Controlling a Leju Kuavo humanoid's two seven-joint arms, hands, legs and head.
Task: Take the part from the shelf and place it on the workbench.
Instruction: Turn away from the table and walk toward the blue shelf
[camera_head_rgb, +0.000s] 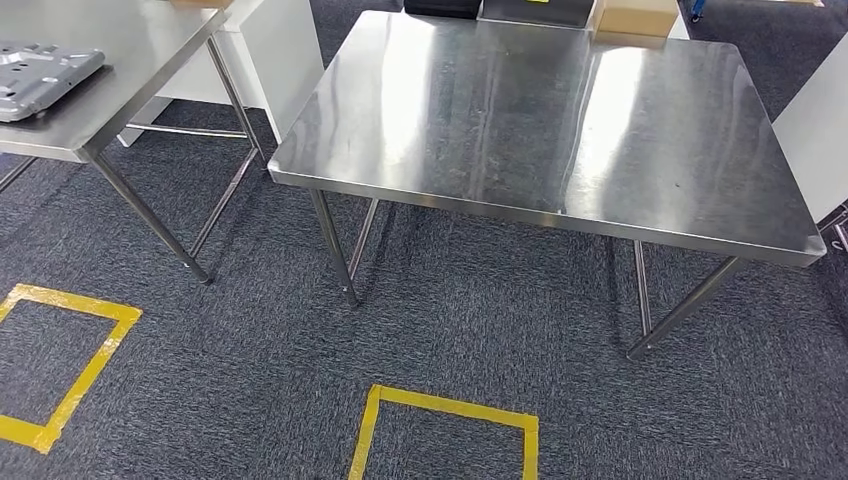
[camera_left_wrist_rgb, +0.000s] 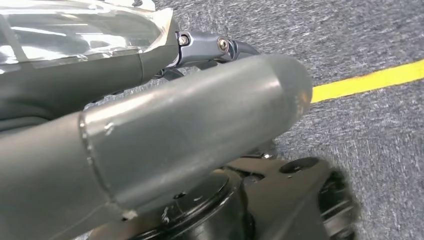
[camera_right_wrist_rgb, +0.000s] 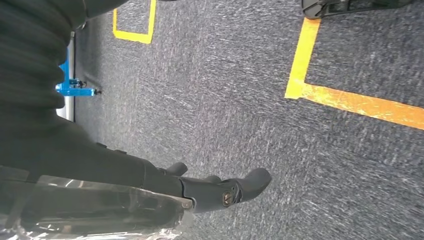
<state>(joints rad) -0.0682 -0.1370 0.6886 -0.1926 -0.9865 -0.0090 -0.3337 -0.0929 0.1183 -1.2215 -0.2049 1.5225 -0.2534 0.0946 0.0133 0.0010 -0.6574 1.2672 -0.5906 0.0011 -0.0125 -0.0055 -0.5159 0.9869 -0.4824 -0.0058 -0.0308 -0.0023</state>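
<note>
Lying part: a grey pressed-metal part (camera_head_rgb: 40, 72) rests flat on the side table (camera_head_rgb: 130, 50) at the far left of the head view, near that table's outer edge and well apart from the workbench.
Workbench: a steel workbench (camera_head_rgb: 560, 130) stands in the middle of the head view, its polished top reflecting the ceiling lights; thin steel legs stand on the carpet (camera_head_rgb: 250, 350).
Box: a cardboard box (camera_head_rgb: 635, 18) sits at the workbench's far edge.
White panel: a white panel (camera_head_rgb: 285, 50) stands between the two tables, behind them.
Floor marks: one yellow tape square (camera_head_rgb: 445, 404) lies on the carpet in front of the workbench, and another tape outline (camera_head_rgb: 75, 302) lies in front of the side table.
Left hand: the left hand (camera_left_wrist_rgb: 175, 130) hangs above the carpet, its thick grey thumb across the wrist view; one dark finger (camera_left_wrist_rgb: 200, 47) shows beyond it, and whether the fingers are apart or together cannot be told.
Right hand: the right hand (camera_right_wrist_rgb: 165, 182) hangs above the carpet, its dark fingers (camera_right_wrist_rgb: 252, 181) stretched out and lightly curved, with nothing between them.
Shiny surface: a crinkled shiny surface (camera_left_wrist_rgb: 80, 30) runs along the left hand's edge; what it is cannot be told.
Blue fitting: a small blue fitting (camera_right_wrist_rgb: 75, 89) shows on the floor beyond the right hand.
</note>
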